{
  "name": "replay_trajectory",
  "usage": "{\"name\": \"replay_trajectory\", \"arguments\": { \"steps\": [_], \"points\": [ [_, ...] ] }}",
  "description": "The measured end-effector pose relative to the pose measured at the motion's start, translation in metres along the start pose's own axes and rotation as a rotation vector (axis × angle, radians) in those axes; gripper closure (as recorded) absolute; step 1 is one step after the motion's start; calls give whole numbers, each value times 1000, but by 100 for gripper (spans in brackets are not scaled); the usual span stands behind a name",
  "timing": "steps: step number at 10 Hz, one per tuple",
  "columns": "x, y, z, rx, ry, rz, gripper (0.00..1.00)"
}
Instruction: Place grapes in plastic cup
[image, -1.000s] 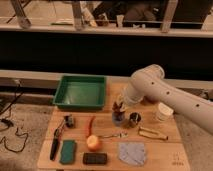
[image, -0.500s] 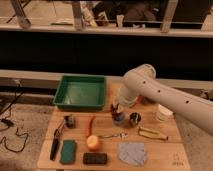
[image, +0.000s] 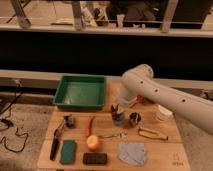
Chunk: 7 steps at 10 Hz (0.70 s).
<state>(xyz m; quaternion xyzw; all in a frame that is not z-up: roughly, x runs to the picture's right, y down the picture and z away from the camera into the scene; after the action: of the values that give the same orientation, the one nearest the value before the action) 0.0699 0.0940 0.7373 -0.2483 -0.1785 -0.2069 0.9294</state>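
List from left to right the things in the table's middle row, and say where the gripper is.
In order: small dark object, red chilli, plastic cup with the gripper just over it, dark shiny container, white cup.

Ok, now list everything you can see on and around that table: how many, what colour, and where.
table: one, light wood, centre
tray: one, green, back left
blue-grey cup: one, mid table, under the gripper
dark container: one, shiny black, just right of that cup
white cup: one, right side
chilli: one, red, left of the blue-grey cup
orange fruit: one, front centre
cloth: one, grey, front right
sponge: one, green, front left
dark block: one, front edge
black tool: one, far left
grapes: none I can make out
arm: one, white, extends from the right
gripper: one, white, directly over the blue-grey cup
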Motion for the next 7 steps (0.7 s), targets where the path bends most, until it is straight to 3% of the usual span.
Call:
{"name": "replay_trajectory", "arguments": {
  "steps": [4, 7],
  "points": [
    [23, 13, 0, -21, 11, 11, 100],
    [39, 28, 12, -38, -16, 20, 100]
  ]
}}
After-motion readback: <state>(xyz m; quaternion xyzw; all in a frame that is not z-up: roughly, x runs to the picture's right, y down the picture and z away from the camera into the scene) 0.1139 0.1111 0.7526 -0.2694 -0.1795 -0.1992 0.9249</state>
